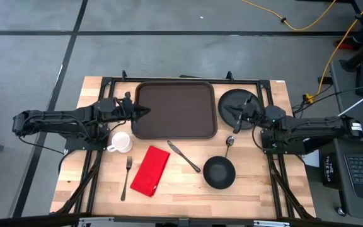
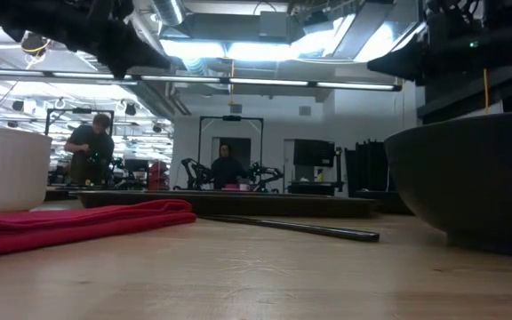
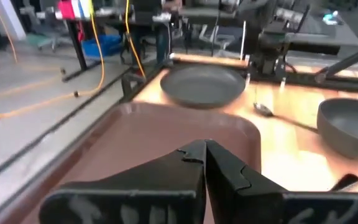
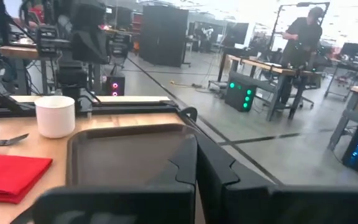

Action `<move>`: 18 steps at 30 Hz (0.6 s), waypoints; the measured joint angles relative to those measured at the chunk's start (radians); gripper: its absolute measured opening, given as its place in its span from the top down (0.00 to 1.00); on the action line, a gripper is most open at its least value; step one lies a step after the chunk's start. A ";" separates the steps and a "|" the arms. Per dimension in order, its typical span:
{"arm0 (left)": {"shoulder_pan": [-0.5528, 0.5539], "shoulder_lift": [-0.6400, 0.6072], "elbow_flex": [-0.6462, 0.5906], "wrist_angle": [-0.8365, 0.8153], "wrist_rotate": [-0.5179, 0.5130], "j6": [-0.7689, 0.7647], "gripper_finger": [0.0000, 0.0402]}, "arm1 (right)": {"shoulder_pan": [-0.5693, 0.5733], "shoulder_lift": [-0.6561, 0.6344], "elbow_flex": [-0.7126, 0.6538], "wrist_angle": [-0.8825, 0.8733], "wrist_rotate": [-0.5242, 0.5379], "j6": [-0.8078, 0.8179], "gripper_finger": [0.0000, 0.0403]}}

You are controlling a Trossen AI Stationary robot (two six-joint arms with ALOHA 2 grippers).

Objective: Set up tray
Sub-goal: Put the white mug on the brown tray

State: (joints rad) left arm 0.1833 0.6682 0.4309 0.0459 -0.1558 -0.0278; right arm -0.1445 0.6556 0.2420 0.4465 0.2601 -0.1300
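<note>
The dark brown tray [image 1: 175,108] lies flat at the middle of the table's far side. My left gripper [image 1: 147,112] is shut and hovers over the tray's left rim; in the left wrist view its tips [image 3: 205,146] point across the tray [image 3: 166,137]. My right gripper [image 1: 234,117] is shut and hovers over the near-left part of the round black plate [image 1: 247,98], right of the tray. Its wrist view looks over the tray [image 4: 123,155] past the shut tips [image 4: 196,148]. The low view shows both arms raised off the table.
Near the tray lie a white cup [image 1: 121,142], a fork [image 1: 126,176], a red napkin [image 1: 150,170], a knife [image 1: 184,156], a spoon [image 1: 229,142] and a black bowl [image 1: 219,172]. Bare wood shows along the near edge. People stand in the room beyond.
</note>
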 joint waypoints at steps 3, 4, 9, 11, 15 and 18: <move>0.000 0.000 0.000 0.052 -0.001 0.049 0.99 | -0.002 0.000 0.000 0.000 0.000 0.056 0.97; 0.000 0.000 0.000 0.058 -0.001 0.061 0.99 | -0.002 0.000 0.000 -0.001 -0.001 0.081 0.97; 0.000 0.000 0.000 0.057 -0.001 0.078 1.00 | -0.002 0.000 0.000 -0.003 -0.001 0.120 0.94; 0.000 0.000 0.000 0.057 -0.001 0.078 0.99 | -0.001 0.000 0.000 -0.003 -0.001 0.090 0.94; 0.000 0.000 0.000 0.052 -0.048 0.037 0.99 | -0.001 0.000 0.000 -0.002 -0.001 0.035 0.96; -0.002 0.020 0.000 0.025 -0.098 -0.055 1.00 | -0.001 0.000 0.000 -0.002 -0.001 0.013 0.97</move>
State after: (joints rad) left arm 0.1815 0.6880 0.4313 0.0705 -0.2534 -0.0825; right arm -0.1459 0.6556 0.2422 0.4446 0.2592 -0.1170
